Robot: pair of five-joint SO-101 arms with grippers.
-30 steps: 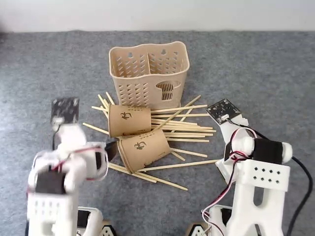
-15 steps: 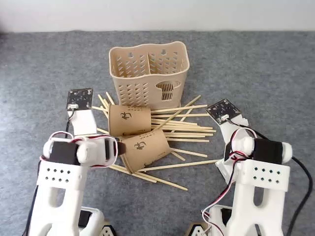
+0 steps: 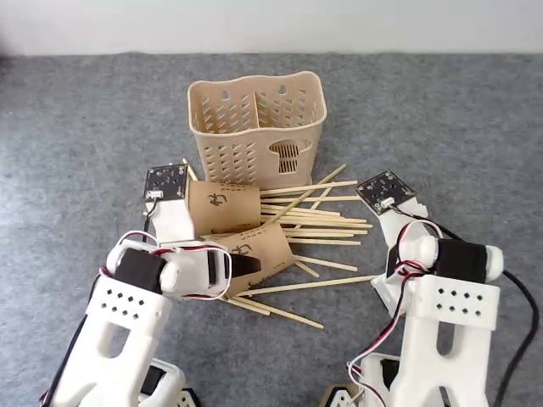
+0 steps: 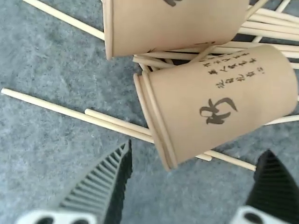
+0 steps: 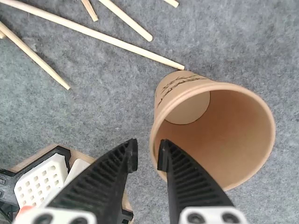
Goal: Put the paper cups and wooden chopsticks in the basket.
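The beige basket [image 3: 254, 127] stands at the back middle of the mat. In front of it two paper cups lie on their sides on scattered wooden chopsticks [image 3: 318, 222]: the far cup [image 3: 222, 206] and the near cup [image 3: 259, 250]. My left gripper [image 4: 196, 149] is open, with one finger on each side of the near cup [image 4: 215, 102], rim end closest. The far cup [image 4: 173, 23] lies just beyond. A third cup [image 5: 212, 130] stands upright on the mat beside my right gripper [image 5: 147, 154], which is slightly open and holds nothing.
Loose chopsticks [image 4: 70, 112] lie on the grey mat under and around the cups, and a few chopsticks [image 5: 93, 32] lie beyond the upright cup. The right arm [image 3: 441, 280] stands at the front right. Bare mat extends left and right of the basket.
The left arm has swung right from the front left corner, bringing its open gripper to the near cup. The right arm and the cups have not moved.
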